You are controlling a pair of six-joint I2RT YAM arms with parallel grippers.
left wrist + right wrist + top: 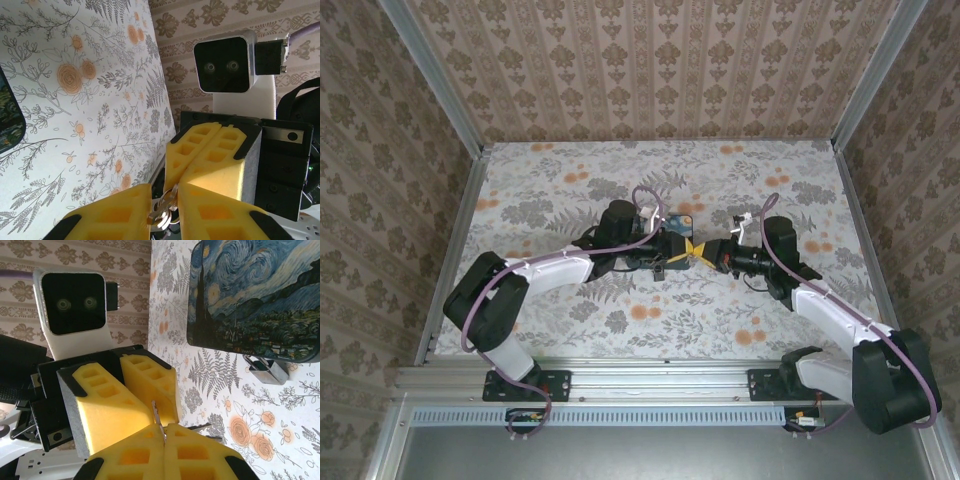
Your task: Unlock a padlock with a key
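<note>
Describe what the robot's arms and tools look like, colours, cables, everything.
Left arm and right arm have white shells, black joints and a purple cable looped along each. The left tool and right tool carry blocky yellow fingers with square pockets and black corners. Each wrist bears a black two-lens camera on white.

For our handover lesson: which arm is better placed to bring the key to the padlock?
Probably left: the left gripper is closing on the key's ring end, while the right gripper is shut on the blade that must enter the padlock.
</note>
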